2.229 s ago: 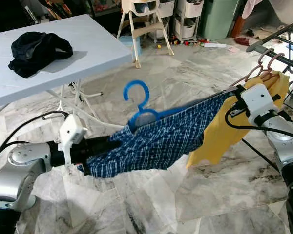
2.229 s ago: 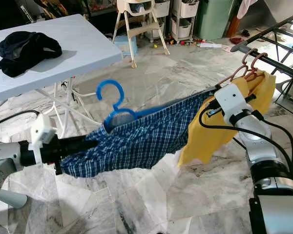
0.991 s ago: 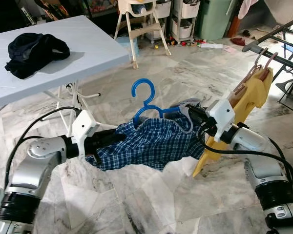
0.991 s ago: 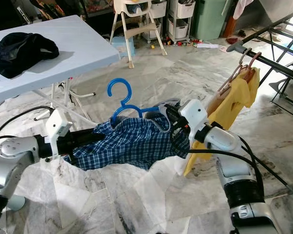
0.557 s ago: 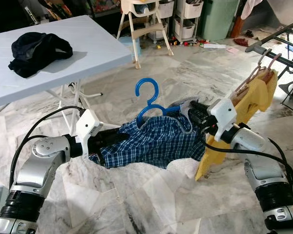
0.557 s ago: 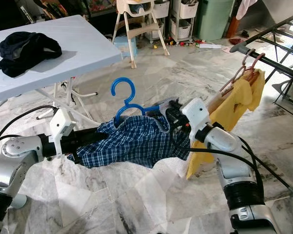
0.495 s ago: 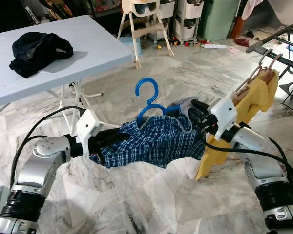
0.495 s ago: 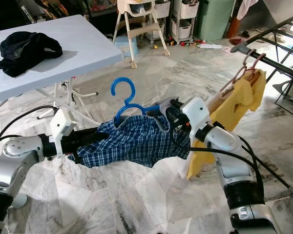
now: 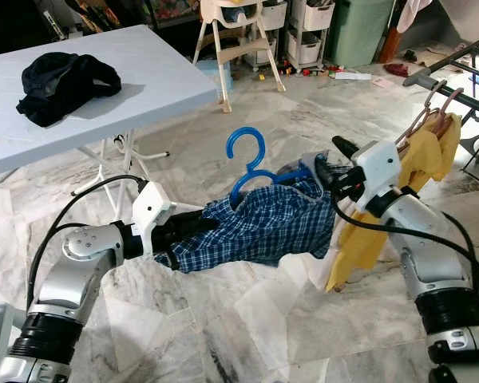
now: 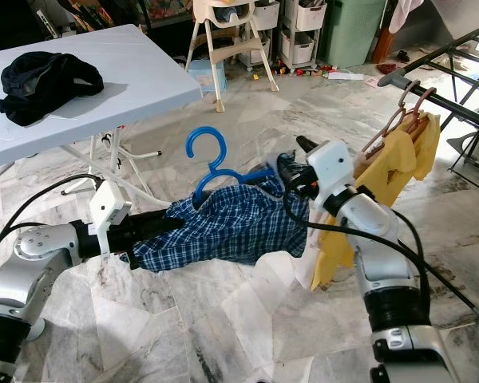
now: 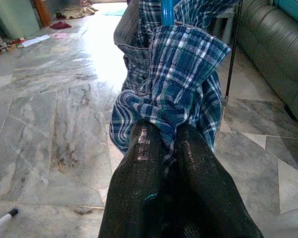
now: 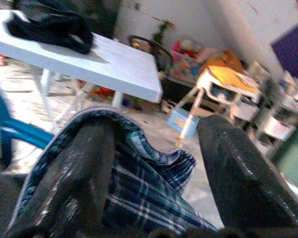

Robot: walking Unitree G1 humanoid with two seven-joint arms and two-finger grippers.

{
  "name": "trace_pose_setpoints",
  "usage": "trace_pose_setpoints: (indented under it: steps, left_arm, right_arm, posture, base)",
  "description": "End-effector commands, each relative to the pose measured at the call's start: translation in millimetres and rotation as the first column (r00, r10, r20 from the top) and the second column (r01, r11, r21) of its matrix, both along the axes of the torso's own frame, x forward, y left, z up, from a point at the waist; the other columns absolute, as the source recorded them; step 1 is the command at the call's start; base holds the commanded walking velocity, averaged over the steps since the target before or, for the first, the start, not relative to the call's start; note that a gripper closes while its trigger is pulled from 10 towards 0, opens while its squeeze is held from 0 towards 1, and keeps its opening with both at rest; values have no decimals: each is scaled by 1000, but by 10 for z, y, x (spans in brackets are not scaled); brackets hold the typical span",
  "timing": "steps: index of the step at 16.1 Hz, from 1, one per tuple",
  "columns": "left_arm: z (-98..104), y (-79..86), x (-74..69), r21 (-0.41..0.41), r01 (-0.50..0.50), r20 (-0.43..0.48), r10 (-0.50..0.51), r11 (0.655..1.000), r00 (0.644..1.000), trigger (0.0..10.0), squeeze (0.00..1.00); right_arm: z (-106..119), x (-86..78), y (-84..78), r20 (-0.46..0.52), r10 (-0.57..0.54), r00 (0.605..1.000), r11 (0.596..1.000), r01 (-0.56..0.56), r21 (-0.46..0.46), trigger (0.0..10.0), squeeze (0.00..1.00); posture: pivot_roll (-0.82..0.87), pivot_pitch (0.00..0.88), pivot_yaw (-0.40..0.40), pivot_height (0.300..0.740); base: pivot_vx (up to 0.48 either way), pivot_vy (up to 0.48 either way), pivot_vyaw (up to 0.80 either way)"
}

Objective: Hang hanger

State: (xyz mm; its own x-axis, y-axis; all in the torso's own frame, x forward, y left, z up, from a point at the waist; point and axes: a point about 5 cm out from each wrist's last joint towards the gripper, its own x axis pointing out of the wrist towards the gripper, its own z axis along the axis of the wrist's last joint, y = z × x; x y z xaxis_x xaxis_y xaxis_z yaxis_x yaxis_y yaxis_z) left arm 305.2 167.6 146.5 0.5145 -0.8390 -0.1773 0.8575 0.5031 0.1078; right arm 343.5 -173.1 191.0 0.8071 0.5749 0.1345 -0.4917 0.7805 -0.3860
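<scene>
My left gripper (image 11: 161,148) is clamped on the plaid shirt (image 9: 255,235), which sags limp near the rail (image 9: 455,68). My right gripper (image 12: 154,163), fingers apart, straddles its collar. I'd grip the stiff blue hanger (image 9: 251,163).

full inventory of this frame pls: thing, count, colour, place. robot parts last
Plaid shirt: 1, blue and white, on the hanger, held between both grippers above the floor.
Hanger: 1, blue, hook up, inside the shirt.
Yellow garment: 1, hung on the rack at right.
Drying rack: 1, dark bars, far right.
Folding table: 1, white, left rear.
Dark clothing: 1 heap, black, on the table.
High chair: 1, white, behind the table.
Left gripper: jaws pinching the shirt's end.
Right gripper: jaws open around the shirt's other end.
</scene>
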Motion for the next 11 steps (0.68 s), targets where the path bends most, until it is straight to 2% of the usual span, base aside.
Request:
trace_pose_setpoints:
  steps: [1,2,3,4,5,6,8,10,11]
  left_arm:
    - [40,-34,25,16,13,24,-13,1000,1000,0,0]
    - [41,-35,28,15,12,25,-12,1000,1000,0,0]
    - [41,-38,32,14,14,25,-14,1000,1000,0,0]
    - [33,-51,29,17,26,21,-27,1000,999,0,0]
    - [26,-60,28,19,34,19,-35,999,999,0,0]
    - [20,-69,30,19,34,21,-34,999,999,0,0]
    - [13,-78,34,23,36,22,-36,999,999,0,0]
    - [-1,-84,32,24,41,21,-41,999,999,0,0]
    - [-16,-85,23,29,43,21,-44,999,999,0,0]
  right_arm:
    - [66,-69,185,5,137,991,990,-137,-34,10000,1000]
    - [59,-104,222,-12,184,983,982,-184,-52,10000,1000]
    - [35,-177,271,-44,270,962,953,-274,-128,10000,1000]
    - [58,-192,273,23,285,958,906,-262,-332,10000,1000]
    - [125,-158,259,118,270,956,873,-191,-449,10000,1000]
    - [263,-122,254,144,271,952,879,-184,-440,10000,1000]
    - [271,-140,242,83,303,949,860,-235,-452,10000,1000]
    - [328,-47,138,154,199,968,907,-123,-403,10000,1000]
    - [338,-5,59,176,153,972,910,-69,-410,10000,1000]
  posture:
    - [-135,53,25,740]
    - [-135,53,25,740]
    - [-137,51,26,740]
    - [-142,50,28,740]
    - [-143,50,28,740]
    - [-145,48,28,740]
    - [-148,45,27,740]
    - [-145,44,26,740]
    - [-146,44,29,740]
  base:
    - [0,0,0]
    - [0,0,0]
    - [0,0,0]
    - [0,0,0]
    - [0,0,0]
    - [0,0,0]
    - [0,0,0]
    - [0,0,0]
    - [0,0,0]
